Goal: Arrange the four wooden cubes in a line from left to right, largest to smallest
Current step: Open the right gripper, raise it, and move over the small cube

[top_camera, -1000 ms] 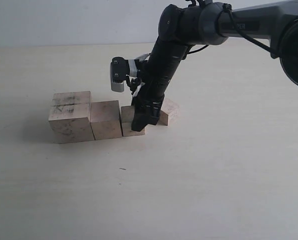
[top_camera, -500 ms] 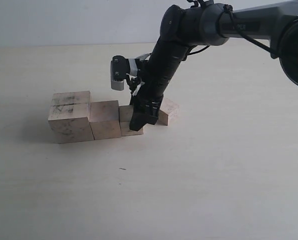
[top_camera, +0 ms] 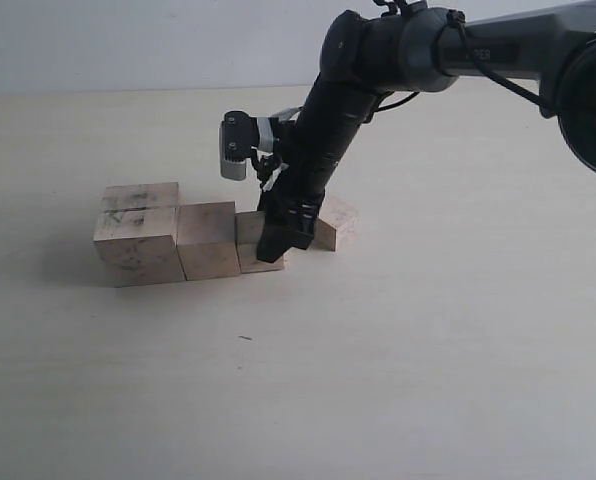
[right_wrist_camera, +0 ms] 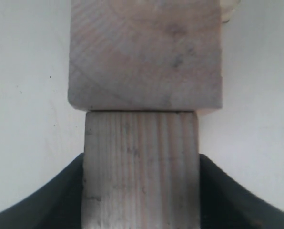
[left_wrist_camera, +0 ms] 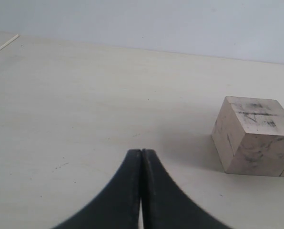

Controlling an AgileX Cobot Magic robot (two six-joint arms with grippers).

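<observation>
Three wooden cubes stand touching in a row in the exterior view: the scuffed largest cube (top_camera: pixel 138 240) on the left, a medium cube (top_camera: pixel 208 240), then a smaller cube (top_camera: pixel 250 238). My right gripper (top_camera: pixel 278 240) is shut on that smaller cube (right_wrist_camera: pixel 141 171), one finger (right_wrist_camera: pixel 61 205) on each side, and the cube presses flat against the medium cube (right_wrist_camera: pixel 146 52). A fourth small cube (top_camera: pixel 338 222) sits turned at an angle just right of the arm, apart from the row. My left gripper (left_wrist_camera: pixel 141 153) is shut and empty, well above the table, with the largest cube (left_wrist_camera: pixel 256 136) ahead of it.
The pale tabletop (top_camera: pixel 378 380) stretches bare in front of and to the right of the cubes. The right arm (top_camera: pixel 338 120) leans down over the right end of the row. A pale wall (top_camera: pixel 128 40) backs the table.
The right gripper has slid slightly left with the smaller cube, pushing the medium and largest cubes a little to the left. The fourth cube has not moved.
</observation>
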